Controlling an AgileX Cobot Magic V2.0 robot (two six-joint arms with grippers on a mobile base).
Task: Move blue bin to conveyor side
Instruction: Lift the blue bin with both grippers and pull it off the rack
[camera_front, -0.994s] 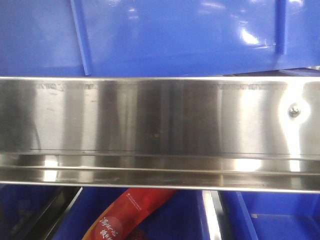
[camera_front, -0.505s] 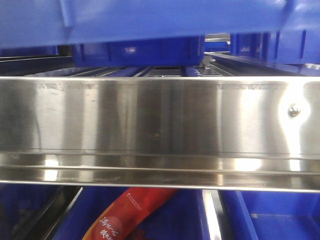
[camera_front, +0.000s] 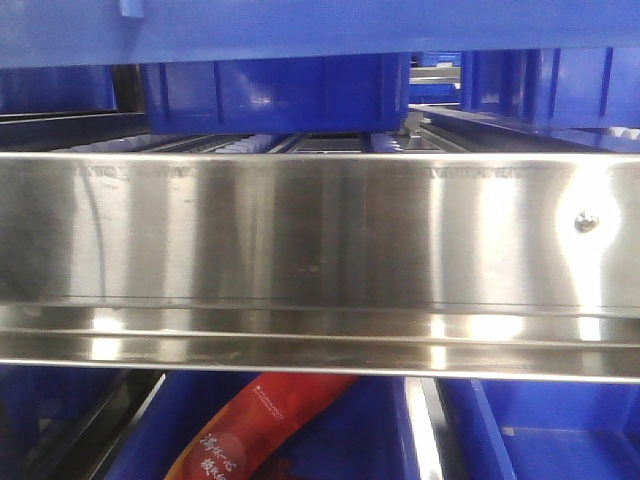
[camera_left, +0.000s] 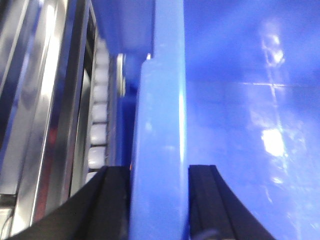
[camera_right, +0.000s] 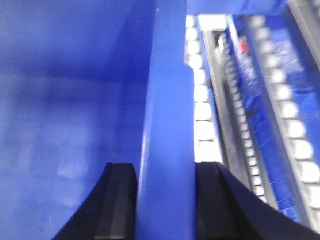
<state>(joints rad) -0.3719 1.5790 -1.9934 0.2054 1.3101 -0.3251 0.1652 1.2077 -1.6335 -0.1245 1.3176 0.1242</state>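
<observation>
Held above stainless rail (camera_front: 300, 230): blue bin (camera_front: 300, 25); left fingers (camera_left: 112, 200) clenched on its rim, right fingers (camera_right: 117, 200) clenched on rim too.

bin (camera_front: 300, 30) above rail (camera_front: 320, 230), rear crate (camera_front: 280, 95) behind rail, packet (camera_front: 255, 425) in lower crate (camera_front: 375, 435) beneath

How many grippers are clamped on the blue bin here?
2. The left gripper pinches one wall of the blue bin, one finger inside and one outside; the right gripper pinches another wall the same way.
</observation>
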